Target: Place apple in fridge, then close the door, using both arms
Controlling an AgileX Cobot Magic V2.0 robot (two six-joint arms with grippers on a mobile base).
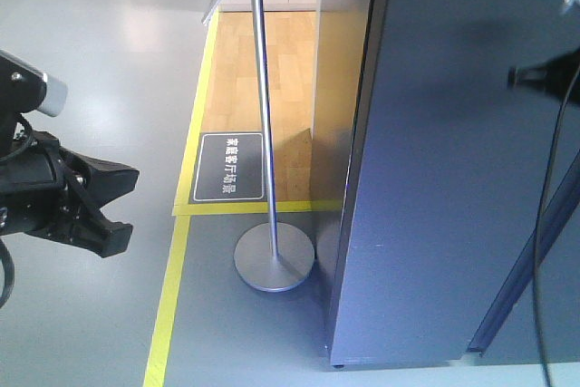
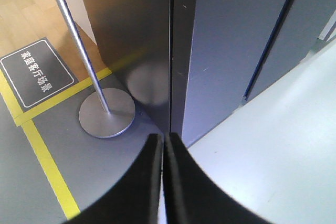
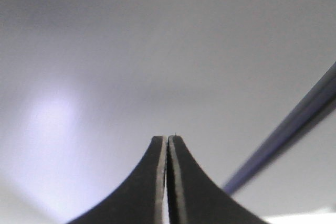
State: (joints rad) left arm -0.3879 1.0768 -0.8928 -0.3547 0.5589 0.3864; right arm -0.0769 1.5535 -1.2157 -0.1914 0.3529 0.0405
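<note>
The fridge (image 1: 435, 178) stands at the right, showing only dark grey outer panels; no white lining shows. Its door (image 2: 231, 45) looks closed against the side panel (image 2: 131, 30). The apple is out of view. My left gripper (image 2: 164, 137) is shut and empty, held low over the floor and pointing at the fridge's front corner; it also shows at the left edge of the front view (image 1: 127, 206). My right gripper (image 3: 168, 139) is shut and empty, close against a plain grey door face; in the front view it shows at the upper right (image 1: 521, 74).
A metal sign stand with a round base (image 1: 274, 260) stands just left of the fridge and also shows in the left wrist view (image 2: 106, 113). A dark floor plate (image 1: 231, 167) and a yellow tape line (image 1: 168, 296) mark the floor. Wooden flooring lies behind.
</note>
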